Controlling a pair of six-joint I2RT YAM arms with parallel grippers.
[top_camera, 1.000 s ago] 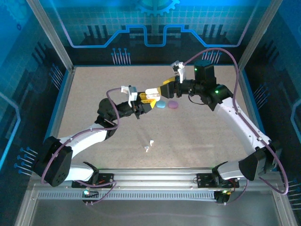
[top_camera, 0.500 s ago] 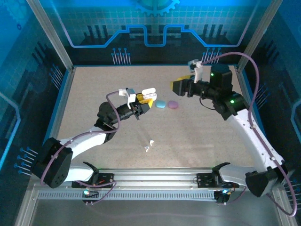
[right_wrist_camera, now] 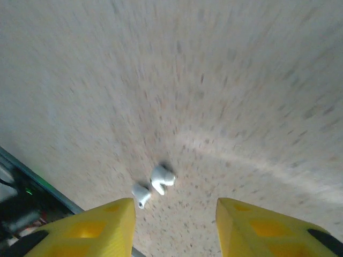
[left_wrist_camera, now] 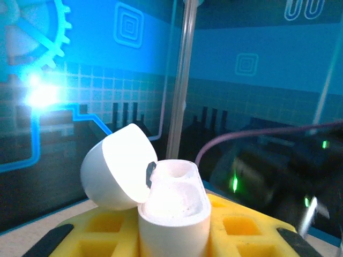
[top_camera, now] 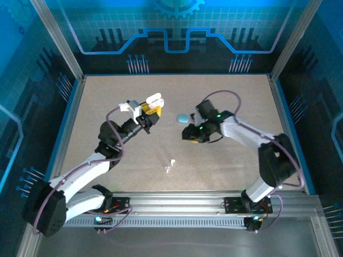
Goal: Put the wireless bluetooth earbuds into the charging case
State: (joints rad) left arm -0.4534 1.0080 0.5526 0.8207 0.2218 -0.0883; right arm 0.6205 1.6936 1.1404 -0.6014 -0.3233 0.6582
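My left gripper is shut on an open white charging case, held up off the table at the left of centre. In the left wrist view the case body stands upright between the yellow fingers, with its lid tipped back to the left and both sockets bare. Two white earbuds lie on the table near the front middle. My right gripper hangs above the table, pointing down and forward, open. Its wrist view has the earbuds ahead of the open gripper, nearer the left finger, with nothing between the fingers.
A light blue case lies on the table just behind my right gripper. The speckled table has blue-lit walls on three sides and a metal rail along its near edge.
My right arm has swung in from the far right and dropped towards the table middle, its jaws narrowing. My left gripper has drawn the white case a little left and back.
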